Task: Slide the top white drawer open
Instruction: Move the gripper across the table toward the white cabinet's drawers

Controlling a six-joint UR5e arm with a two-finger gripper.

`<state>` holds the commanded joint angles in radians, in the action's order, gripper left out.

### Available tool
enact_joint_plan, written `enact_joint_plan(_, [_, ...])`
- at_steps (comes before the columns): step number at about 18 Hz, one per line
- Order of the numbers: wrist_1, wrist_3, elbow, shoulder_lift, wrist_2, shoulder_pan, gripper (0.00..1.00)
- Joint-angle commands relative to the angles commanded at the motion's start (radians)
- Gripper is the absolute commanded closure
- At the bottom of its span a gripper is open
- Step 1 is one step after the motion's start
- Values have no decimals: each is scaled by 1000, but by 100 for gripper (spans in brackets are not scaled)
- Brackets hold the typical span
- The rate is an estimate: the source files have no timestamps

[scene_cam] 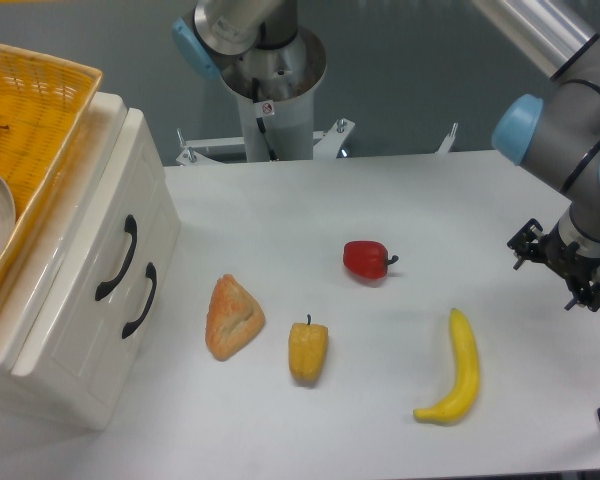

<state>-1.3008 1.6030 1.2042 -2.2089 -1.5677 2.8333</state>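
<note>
At the far left a yellow basket [40, 120] sits on top of a small white cabinet [50, 370] at the left edge of the white table [280, 200]. The top white drawer [95, 240] is the upper of its two fronts, flush with the cabinet and shut, its curved black handle [117, 258] facing the table; the lower drawer [120, 320] with a like handle lies just beside it. Further right on the table lie a piece of bread [233, 318], then a yellow pepper [308, 351], a red pepper [367, 259] behind it, and a banana [456, 370]. At the far right the arm [570, 110] comes down, and the gripper [563, 265] hangs by the table's right edge, well apart from the cabinet; whether its fingers are apart or together I cannot tell.
</note>
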Motion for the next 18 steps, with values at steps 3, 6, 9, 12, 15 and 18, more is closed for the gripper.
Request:
enact_joint_plan(3, [0,0,2,2,0,0,0])
enact_joint_plan(6, [0,0,5,3,-2,-2,0])
enact_joint_plan(9, [2,-21,8,8,-9,-17,0])
enact_joint_plan(12, [-2,-74,12,18,-2,-26,0])
enact_joint_plan(15, [8,-226,32,29,-2,-64,0])
enact_joint_plan(18, [5,-256,38,35,-5,-97,0])
